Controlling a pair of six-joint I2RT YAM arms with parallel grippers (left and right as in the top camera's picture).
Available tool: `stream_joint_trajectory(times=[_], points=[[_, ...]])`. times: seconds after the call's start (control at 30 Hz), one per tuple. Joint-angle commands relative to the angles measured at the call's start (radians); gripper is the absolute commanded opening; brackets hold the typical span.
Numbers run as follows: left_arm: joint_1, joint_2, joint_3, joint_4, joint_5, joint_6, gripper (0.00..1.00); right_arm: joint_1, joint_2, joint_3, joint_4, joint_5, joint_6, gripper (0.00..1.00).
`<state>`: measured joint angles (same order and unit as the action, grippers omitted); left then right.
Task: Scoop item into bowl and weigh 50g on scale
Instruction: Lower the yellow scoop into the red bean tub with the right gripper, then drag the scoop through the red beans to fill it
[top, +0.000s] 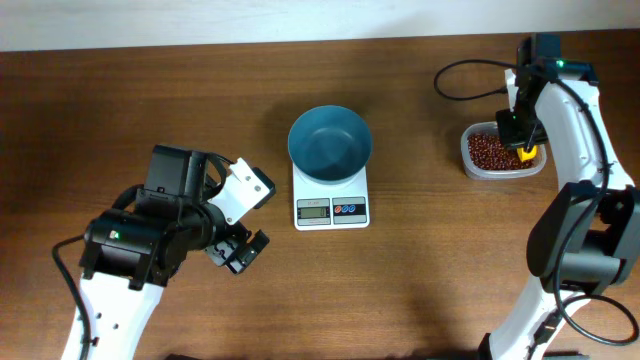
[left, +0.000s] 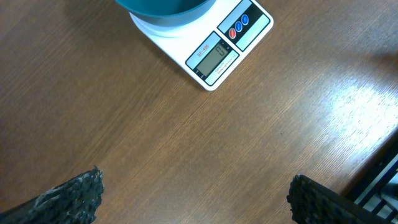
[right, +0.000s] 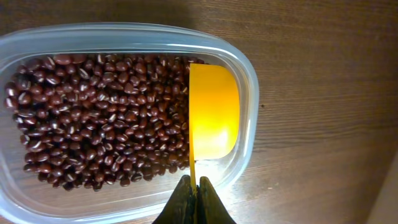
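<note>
The teal-blue bowl (top: 330, 142) stands empty on the white scale (top: 331, 205); the scale (left: 214, 53) and the bowl's edge (left: 163, 7) also show at the top of the left wrist view. The red-brown beans (right: 102, 118) fill a clear tub (right: 247, 74) at the table's right (top: 495, 150). My right gripper (right: 195, 190) is shut on the thin handle of a yellow scoop (right: 213, 111), which sits on its side inside the tub's right end with no beans in it. My left gripper (left: 196, 196) (top: 238, 252) is open and empty above bare wood, left of the scale.
The wooden table (top: 420, 290) runs to a white wall at the back. A black cable (top: 470, 80) loops near the tub. The right arm's base (top: 585, 250) stands at the front edge, right of centre.
</note>
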<state>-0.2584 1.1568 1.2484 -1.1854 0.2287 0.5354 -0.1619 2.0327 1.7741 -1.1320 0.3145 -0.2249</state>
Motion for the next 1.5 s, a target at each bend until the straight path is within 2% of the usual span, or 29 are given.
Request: stream_joint_trajectory(times=[0.0,0.4,0.63,1.1,1.47], points=[[0.006,0.007,0.018,0.002,0.0,0.019,0.99,0.019,0.003,-0.01,0.0,0.071,-0.011,0.04],[0.006,0.007,0.018,0.002,0.0,0.019,0.99,0.04,0.044,-0.011,-0.023,0.054,-0.006,0.04],[0.006,0.007,0.018,0.002,0.0,0.019,0.99,0.037,0.055,-0.013,-0.033,-0.039,-0.002,0.04],[0.006,0.007,0.018,0.002,0.0,0.019,0.99,0.035,0.055,-0.072,0.015,-0.108,0.116,0.04],[0.006,0.007,0.018,0.002,0.0,0.019,0.99,0.017,0.055,-0.072,0.01,-0.281,0.182,0.04]])
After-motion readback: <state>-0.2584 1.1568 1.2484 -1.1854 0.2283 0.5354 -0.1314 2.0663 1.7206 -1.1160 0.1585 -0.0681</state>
